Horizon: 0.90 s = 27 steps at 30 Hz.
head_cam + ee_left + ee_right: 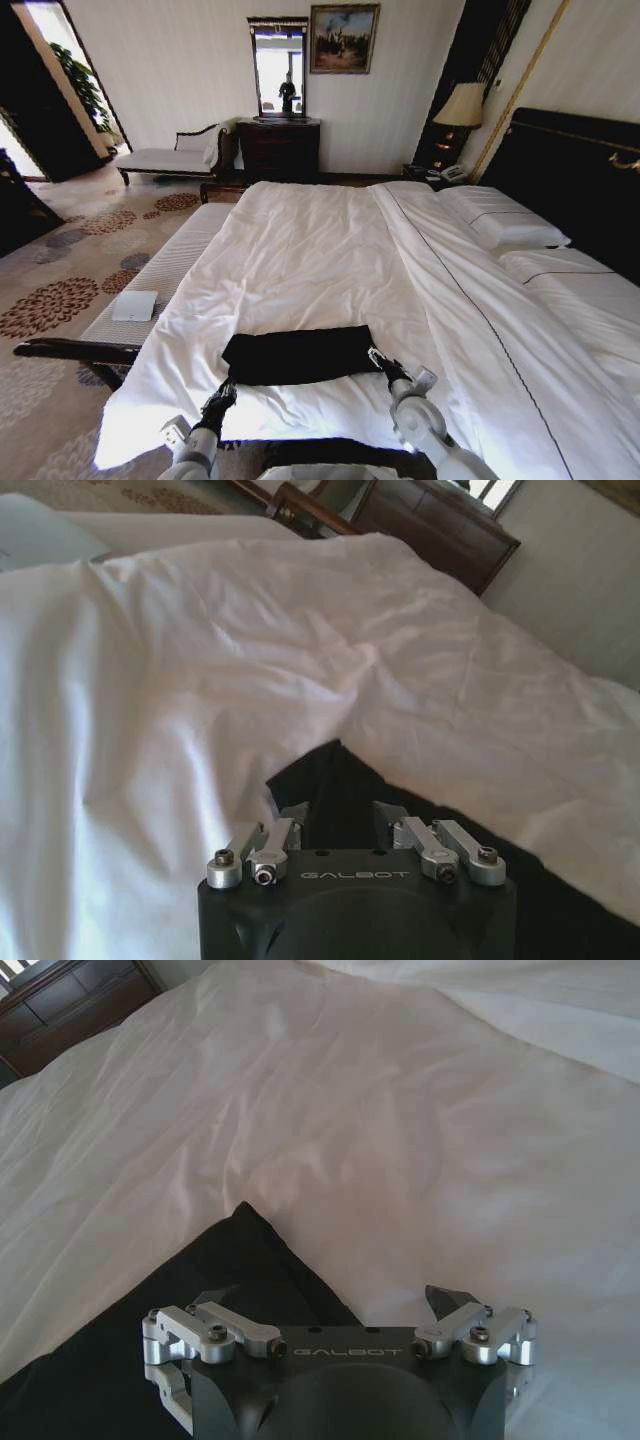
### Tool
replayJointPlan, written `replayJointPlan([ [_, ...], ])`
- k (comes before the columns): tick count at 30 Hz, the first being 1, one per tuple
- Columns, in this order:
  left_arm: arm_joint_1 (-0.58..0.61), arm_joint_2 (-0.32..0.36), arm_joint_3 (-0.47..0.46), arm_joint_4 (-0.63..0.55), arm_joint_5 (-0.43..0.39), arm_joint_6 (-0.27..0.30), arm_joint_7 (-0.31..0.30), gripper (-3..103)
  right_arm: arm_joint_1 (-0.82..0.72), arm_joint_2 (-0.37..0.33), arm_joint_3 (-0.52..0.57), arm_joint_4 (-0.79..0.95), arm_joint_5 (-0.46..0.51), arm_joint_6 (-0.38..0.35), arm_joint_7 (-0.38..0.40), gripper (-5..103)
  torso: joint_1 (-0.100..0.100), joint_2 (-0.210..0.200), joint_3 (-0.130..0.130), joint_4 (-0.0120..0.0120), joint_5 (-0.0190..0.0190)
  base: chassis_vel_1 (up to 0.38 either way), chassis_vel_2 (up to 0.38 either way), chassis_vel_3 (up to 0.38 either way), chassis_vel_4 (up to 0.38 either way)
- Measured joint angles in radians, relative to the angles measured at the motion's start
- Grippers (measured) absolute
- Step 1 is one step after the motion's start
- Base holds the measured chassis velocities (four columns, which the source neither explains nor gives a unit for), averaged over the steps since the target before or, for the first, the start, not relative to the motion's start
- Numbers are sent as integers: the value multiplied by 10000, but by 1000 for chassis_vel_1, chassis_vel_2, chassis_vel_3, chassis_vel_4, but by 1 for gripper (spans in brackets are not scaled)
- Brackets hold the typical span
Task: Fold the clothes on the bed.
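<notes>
Two grippers sit at the black T-shirt (300, 355), folded into a band near the bed's (300, 250) foot. Left gripper (338, 820) over one end, fingers apart; right gripper (335, 1305) spread wide at the other corner, seemingly gripping nothing.

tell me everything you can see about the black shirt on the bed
The shirt is plain black soft fabric, lying flat as a wide band across the near end of the bed, on the white sheet. No lettering shows. The left gripper is at its near left corner and the right gripper at its right corner; in the right wrist view the fingers stand spread over the cloth's edge.
</notes>
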Motion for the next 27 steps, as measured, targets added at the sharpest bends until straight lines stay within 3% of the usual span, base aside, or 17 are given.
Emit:
replayJointPlan([
  [4, -255, 157, -643, -152, -442, 0, -124, 51, -36, 3, -21, -116, 154, -10, -249, 100, 0, 0, 0, 1, -1, 0, 0, 0, 0],
  [6, -401, 217, -1103, -160, -639, 3, -283, 61, 3, 3, -108, -228, 447, 4, -565, 100, 0, 0, 0, 1, -1, 0, 0, 0, 0],
  [7, -401, 217, -1103, -160, -639, 3, -283, 61, 3, 3, -108, -228, 447, 4, -565, 100, 0, 0, 0, 1, -1, 0, 0, 0, 0],
  [9, -422, 217, -1304, -175, -750, 8, -357, 72, 109, 15, -191, -381, 582, 13, -788, 100, 0, 0, 0, 2, -4, 0, 0, 0, 0],
  [12, -342, 178, -1351, -318, -889, 45, -366, 78, 259, 64, -262, -603, 709, 39, -996, 100, 0, 0, 0, 3, -3, 0, 0, 0, 0],
  [16, -191, -7, -1206, -617, -962, 121, -355, 97, 454, 195, -325, -946, 1094, 173, -1611, 103, 0, 0, 0, 1, -3, 0, 0, 0, 0],
  [17, -191, -7, -1206, -617, -962, 121, -355, 97, 454, 195, -325, -946, 1094, 173, -1611, 103, 0, 0, 0, 1, -3, 0, 0, 0, 0],
  [21, -117, -148, -1101, -663, -810, 135, -401, 100, 512, 344, -422, -1034, 1192, 422, -1991, 84, 0, 0, 0, 3, 1, 0, 0, 0, 0],
  [27, -70, -234, -1038, -683, -690, 135, -447, 100, 475, 461, -421, -980, 1202, 588, -2004, 68, 0, 0, 0, 3, 2, 0, 0, 0, 0],
])
